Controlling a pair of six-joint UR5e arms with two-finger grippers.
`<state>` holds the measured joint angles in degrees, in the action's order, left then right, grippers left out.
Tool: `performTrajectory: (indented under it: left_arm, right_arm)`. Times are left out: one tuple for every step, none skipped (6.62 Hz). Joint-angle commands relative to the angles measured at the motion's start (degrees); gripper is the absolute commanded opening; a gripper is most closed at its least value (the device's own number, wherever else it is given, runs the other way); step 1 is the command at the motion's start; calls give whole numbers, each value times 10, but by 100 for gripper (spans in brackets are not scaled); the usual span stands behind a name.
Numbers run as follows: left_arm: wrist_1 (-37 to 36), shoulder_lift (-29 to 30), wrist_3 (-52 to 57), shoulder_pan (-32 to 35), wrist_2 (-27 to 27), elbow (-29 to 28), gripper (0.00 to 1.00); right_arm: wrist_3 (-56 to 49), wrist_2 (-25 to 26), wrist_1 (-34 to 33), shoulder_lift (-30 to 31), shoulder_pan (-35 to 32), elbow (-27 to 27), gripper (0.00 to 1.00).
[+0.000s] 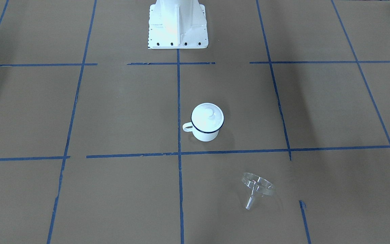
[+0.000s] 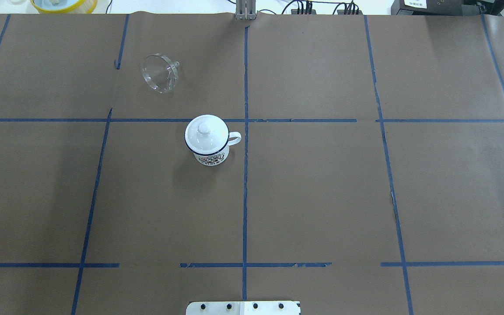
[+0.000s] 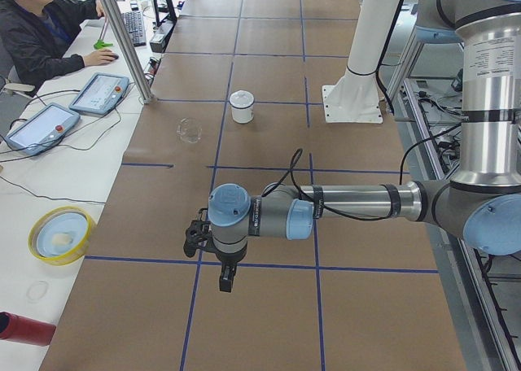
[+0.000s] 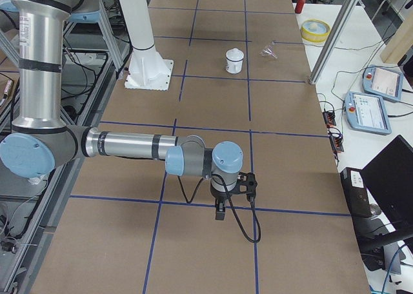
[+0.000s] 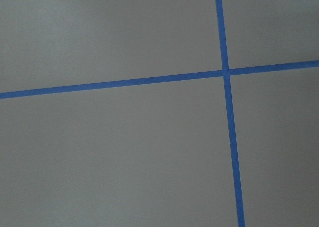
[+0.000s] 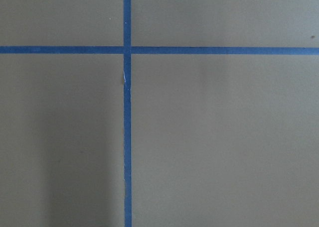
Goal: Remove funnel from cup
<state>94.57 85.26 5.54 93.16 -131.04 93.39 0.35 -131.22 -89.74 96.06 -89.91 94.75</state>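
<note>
Since the clear plastic funnel (image 1: 256,185) lies apart from the white blue-rimmed enamel mug (image 1: 206,131), removal looks done, needing no further move; whether left gripper (image 3: 225,285) or right gripper (image 4: 220,214) is open, I cannot tell.

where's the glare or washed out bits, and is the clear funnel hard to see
Front-facing view: the robot base is blown out white; the funnel shows only by rim glints. Overhead view: soft sheen on the lid of the cup. Exterior left view: funnel is a faint smudge. Right wrist view: dim shadow band at left.
</note>
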Motion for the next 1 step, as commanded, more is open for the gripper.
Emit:
performTrajectory:
  left_arm:
    - [1, 1, 0, 0, 0, 1, 100]
  right_arm:
    - [0, 0, 0, 0, 0, 0, 100]
